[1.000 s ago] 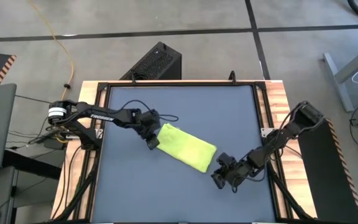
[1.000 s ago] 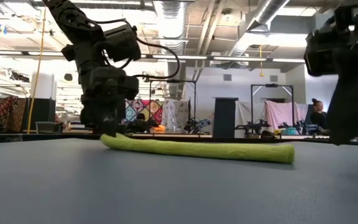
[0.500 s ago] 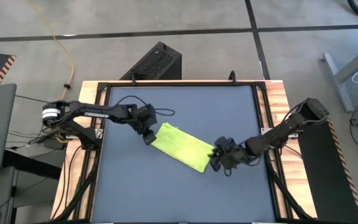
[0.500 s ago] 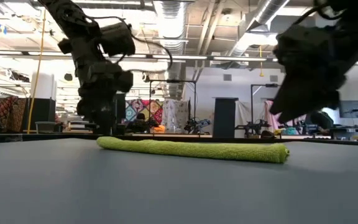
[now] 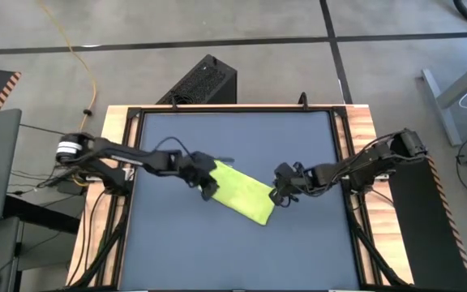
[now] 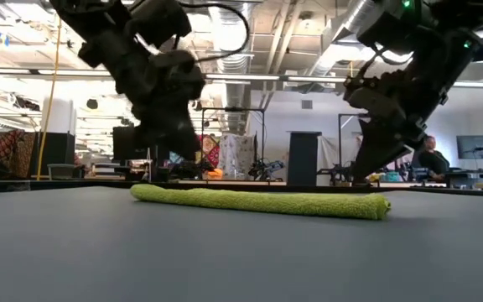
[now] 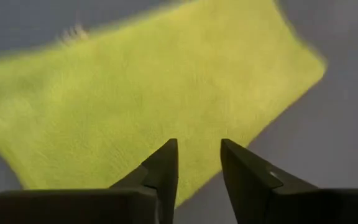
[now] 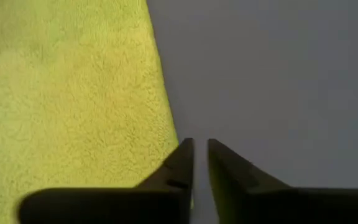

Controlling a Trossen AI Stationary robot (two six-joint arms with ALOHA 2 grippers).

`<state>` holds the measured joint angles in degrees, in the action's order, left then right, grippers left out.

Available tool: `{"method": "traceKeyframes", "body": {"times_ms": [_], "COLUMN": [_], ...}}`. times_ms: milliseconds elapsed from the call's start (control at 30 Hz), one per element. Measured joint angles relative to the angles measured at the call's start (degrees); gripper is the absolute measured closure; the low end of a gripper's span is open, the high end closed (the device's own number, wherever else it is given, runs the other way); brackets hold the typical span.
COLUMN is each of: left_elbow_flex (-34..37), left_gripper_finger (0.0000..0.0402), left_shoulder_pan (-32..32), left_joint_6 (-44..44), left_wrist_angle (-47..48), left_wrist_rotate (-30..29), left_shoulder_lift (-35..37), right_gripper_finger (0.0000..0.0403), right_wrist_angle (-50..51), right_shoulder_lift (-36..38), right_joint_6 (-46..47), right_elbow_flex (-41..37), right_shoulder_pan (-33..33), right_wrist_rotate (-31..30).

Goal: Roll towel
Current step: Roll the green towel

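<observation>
Blue desk [image 5: 233, 243] is carrying the towel [image 5: 243, 195], folded flat, lying mid-desk. Left pincer [image 7: 197, 163] is hovering slightly parted over one end, right pincer [image 8: 200, 160] nearly closed beside the other, probably lining up to start rolling.

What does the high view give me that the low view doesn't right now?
Only the high view shows the towel as a folded narrow rectangle lying diagonally on the table, with the left pincer over one short end and the right pincer at the far end's edge. Only the low view shows the towel lying flat and thin, not yet rolled, both pincers hanging above it without lifting any cloth, and the room behind. Both show one towel between the two arms.
</observation>
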<state>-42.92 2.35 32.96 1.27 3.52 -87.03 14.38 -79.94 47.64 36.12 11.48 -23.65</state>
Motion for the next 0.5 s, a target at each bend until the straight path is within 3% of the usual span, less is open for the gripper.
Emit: {"method": "traceKeyframes", "body": {"times_ms": [100,233,500], "left_elbow_flex": [0.02,0.11,0.07], "left_gripper_finger": [0.0335,0.0390,0.0400], "left_shoulder_pan": [-0.93,-1.09,0.86], "left_joint_6": [2.30,2.67,-0.79], "left_wrist_angle": [2.53,4.66,8.33], "left_wrist_rotate": [-0.64,-0.82,-1.76], "left_shoulder_lift": [-3.54,-4.51,-4.14], "right_gripper_finger": [0.0389,0.0377,0.0389], "right_wrist_angle": [-0.17,-2.12,-3.62], "right_shoulder_lift": [-0.95,-4.12,-6.34], "right_joint_6": [0.13,1.94,13.04], "right_elbow_flex": [-0.49,-1.72,-1.71], "right_shoulder_pan": [0.78,2.48,9.38], "right_wrist_rotate": [0.38,1.65,3.00]}}
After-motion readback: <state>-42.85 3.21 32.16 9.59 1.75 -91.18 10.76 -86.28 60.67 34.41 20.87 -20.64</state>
